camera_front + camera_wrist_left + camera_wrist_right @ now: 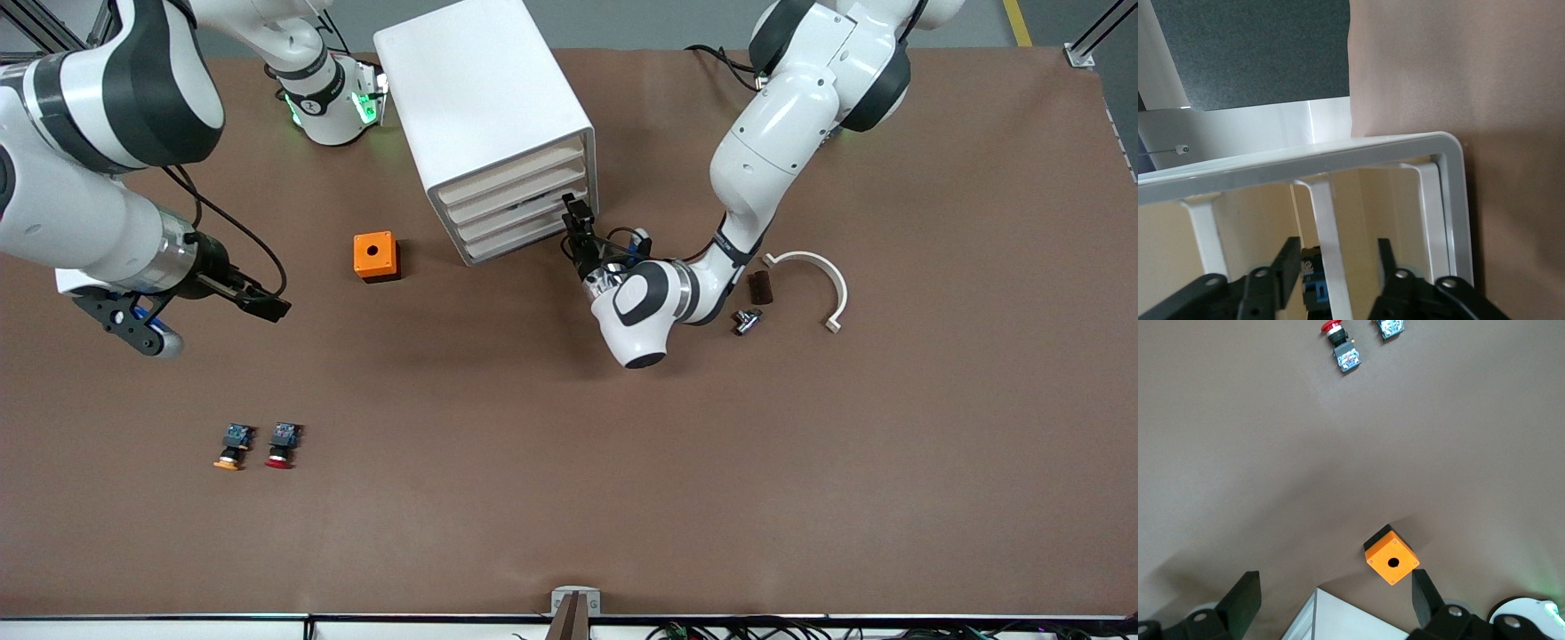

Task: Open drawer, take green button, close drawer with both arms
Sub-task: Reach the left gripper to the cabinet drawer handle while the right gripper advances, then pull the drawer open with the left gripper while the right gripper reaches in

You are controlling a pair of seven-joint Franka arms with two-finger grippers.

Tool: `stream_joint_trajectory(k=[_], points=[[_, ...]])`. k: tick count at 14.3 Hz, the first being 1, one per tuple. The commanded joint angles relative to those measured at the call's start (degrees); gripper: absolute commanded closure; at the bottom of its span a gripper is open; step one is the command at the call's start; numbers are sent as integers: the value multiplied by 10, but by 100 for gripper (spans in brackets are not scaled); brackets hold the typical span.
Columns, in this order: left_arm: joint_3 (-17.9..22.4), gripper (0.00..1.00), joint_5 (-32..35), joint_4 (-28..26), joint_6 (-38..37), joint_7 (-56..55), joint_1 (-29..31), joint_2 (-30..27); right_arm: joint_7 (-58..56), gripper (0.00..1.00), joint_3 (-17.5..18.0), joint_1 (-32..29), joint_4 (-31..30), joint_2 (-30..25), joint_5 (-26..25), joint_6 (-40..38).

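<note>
**A:** Left gripper point(576, 213), where is it and why?

**B:** At the cabinet point(484, 107) front, at the 4 o'clock corner in the front view, level with the drawer point(524, 213), third slot down by my read. Fingers point(1288, 263) are spread and pinching nothing. In the left wrist view they straddle a white rib of the frame. My judgement is that it's lined up to reach in for the part.

**A:** Is the button in view?

**B:** Partly. The button point(1313, 291) shows as a blue-and-black bit low between the spread fingers, inside the cabinet opening. Its cap is hidden, so I can't confirm the colour. I also can't tell how far out the drawer sits.

**A:** Right gripper point(267, 307)?

**B:** It is moving over bare table, at 9 o'clock from the orange box point(376, 256), with fingers point(1245, 600) spread and empty. It's probably there to keep clear and help shut the drawer later.

**A:** Any distractors?

**B:** The red-capped button point(283, 444) and the orange-capped button point(233, 446) lie side by side at 7 o'clock of the table, well apart from the cabinet. A white curved bracket point(813, 284) lies at 3 o'clock from the left wrist.
</note>
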Motion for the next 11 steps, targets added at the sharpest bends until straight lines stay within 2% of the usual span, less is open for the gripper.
stream_joint_trajectory(k=[1,4,6,11], points=[[1,59,-12,-1,-9,-11,-17,1,34,0,-3,13,-8,-8,9,-1],[1,65,-10,-1,-15,-11,-38,-1,58,0,-3,32,-18,-8,12,1],[1,73,-7,-1,-20,-11,-45,0,79,0,-3,47,-21,-7,12,5],[2,89,-5,-4,-25,-12,-43,1,152,0,-3,94,-57,-5,13,65]])
